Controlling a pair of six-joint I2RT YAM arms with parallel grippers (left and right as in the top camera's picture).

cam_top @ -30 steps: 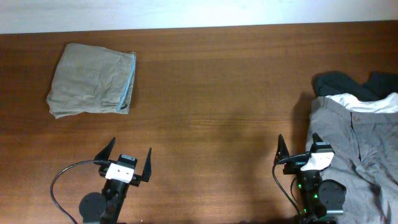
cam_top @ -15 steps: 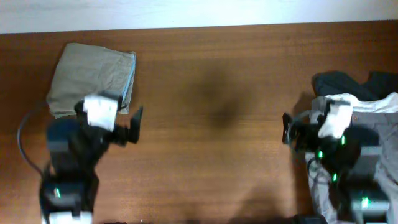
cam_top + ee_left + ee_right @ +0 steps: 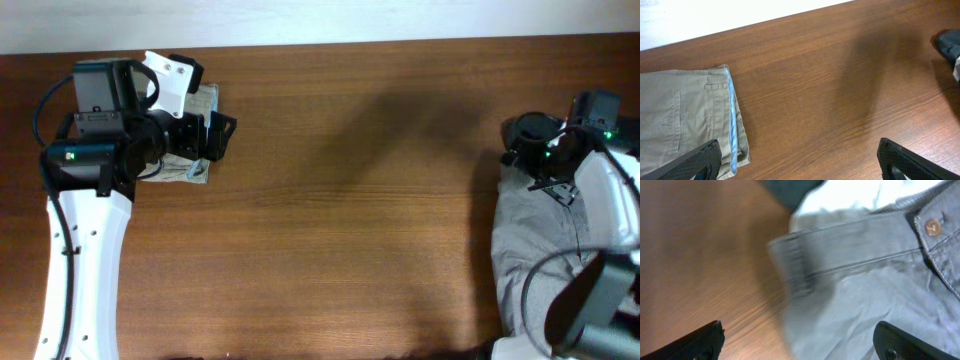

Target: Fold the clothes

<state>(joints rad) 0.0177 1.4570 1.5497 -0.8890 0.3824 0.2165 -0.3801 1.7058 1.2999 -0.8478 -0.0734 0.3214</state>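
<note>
A folded khaki garment with a light blue edge [image 3: 205, 125] lies at the far left, mostly hidden under my left arm; it shows in the left wrist view [image 3: 685, 122]. My left gripper [image 3: 208, 137] is open and empty above its right edge [image 3: 800, 162]. Grey trousers [image 3: 540, 240] lie in a heap at the right, with a white garment and a dark garment [image 3: 530, 130] behind them. My right gripper [image 3: 540, 160] is open and empty above the trousers' waistband [image 3: 850, 255], near their button [image 3: 932, 226].
The brown wooden table [image 3: 350, 200] stretches between the two arms. Its far edge meets a white wall [image 3: 320, 20]. The clothes heap runs to the right table edge.
Both arms have moved from the front edge and swung toward the back. The left arm now covers the folded garment. The right arm now hovers over the top of the grey trousers.
</note>
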